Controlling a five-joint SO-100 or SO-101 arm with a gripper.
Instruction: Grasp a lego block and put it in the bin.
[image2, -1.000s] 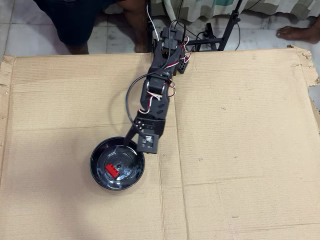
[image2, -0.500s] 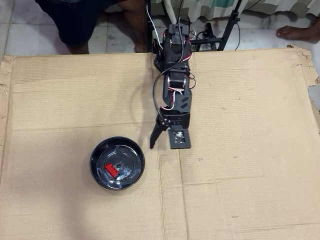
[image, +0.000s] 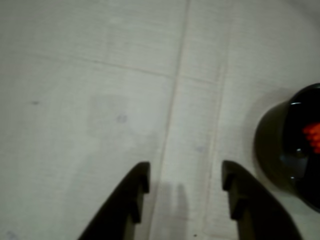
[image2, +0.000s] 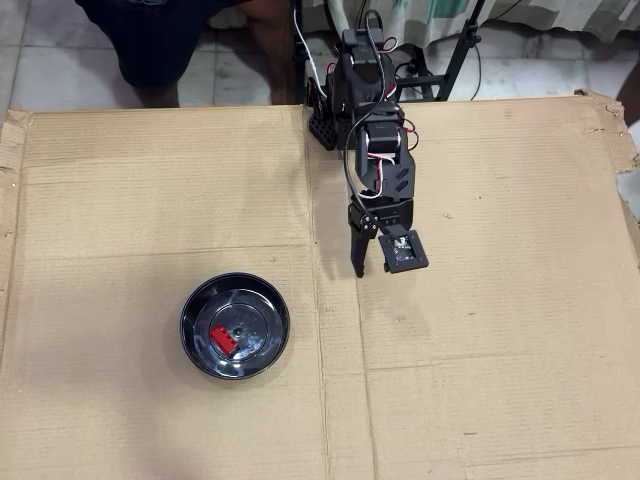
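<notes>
One red brick is lying inside the black bowl, so the drop looks done; the gripper, spread and empty, is hanging over bare cardboard, needing only parking.

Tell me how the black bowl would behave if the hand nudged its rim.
The bin looks like thin glossy plastic, so probably light and likely to slide on the cardboard. Wide and shallow, it seems unlikely to tip. The lego block inside might shift.

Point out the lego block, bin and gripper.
lego block (image2: 222, 340), overhead view, red top face.
bin (image2: 197, 300), overhead view, upper-left rim.
gripper (image: 186, 176), wrist view, midway between the open fingertips.
</notes>
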